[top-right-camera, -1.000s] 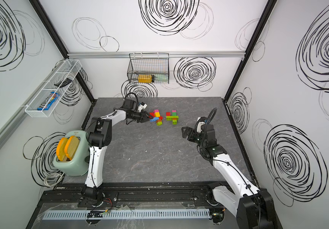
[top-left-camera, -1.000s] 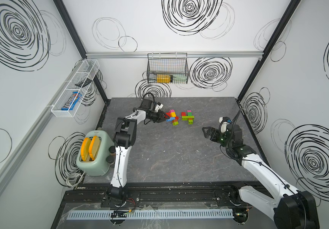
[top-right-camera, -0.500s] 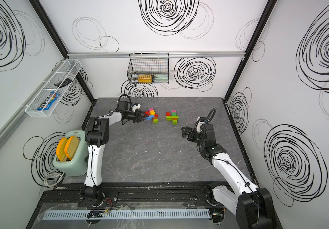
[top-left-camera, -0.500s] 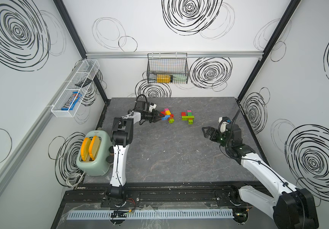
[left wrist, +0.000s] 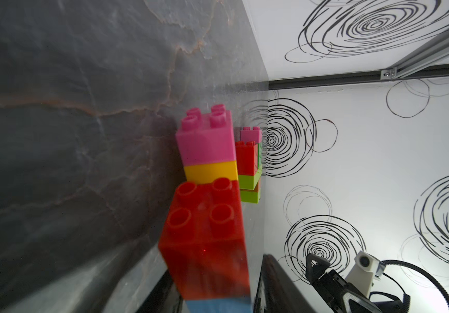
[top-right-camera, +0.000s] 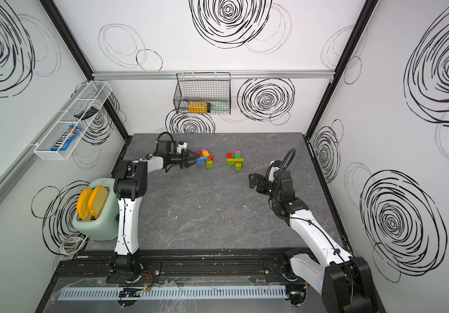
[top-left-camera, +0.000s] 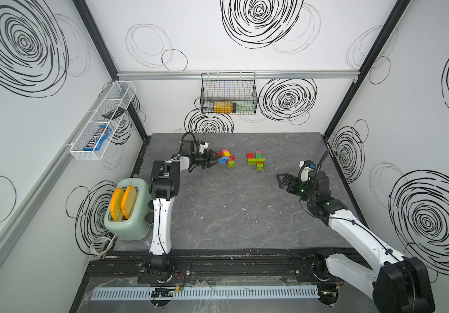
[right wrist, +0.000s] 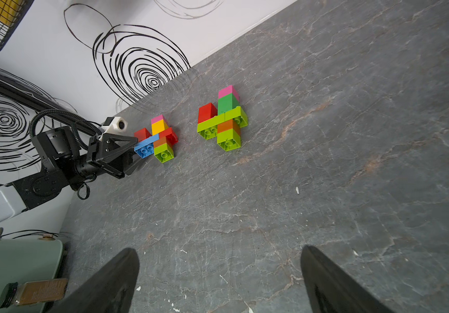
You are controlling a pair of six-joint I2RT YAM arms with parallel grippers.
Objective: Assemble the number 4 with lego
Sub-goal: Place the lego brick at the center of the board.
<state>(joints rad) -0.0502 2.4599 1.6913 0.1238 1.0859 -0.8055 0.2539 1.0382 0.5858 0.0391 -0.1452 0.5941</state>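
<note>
hidden: left wrist view blurs red brick (left wrist: 204,238); blue brick (left wrist: 215,306) cut off at frame edge; right lego cluster (left wrist: 248,165) mostly behind left lego cluster (left wrist: 207,141).
left gripper (top-left-camera: 216,159): jaws parted astride left lego cluster's red/blue end, contact unclear.
right gripper (top-left-camera: 280,181): spread wide, holding nothing, well apart from bricks.
lego: both clusters flat near table (top-left-camera: 231,216) back edge.
room: bare slab from there to front edge.

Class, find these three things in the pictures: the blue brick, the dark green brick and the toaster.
blue brick (right wrist: 144,148): right wrist view, on its hollow underside.
dark green brick (right wrist: 227,103): right wrist view, middle of its visible face.
toaster (top-left-camera: 127,230): a top view, on its mint-green body.
</note>
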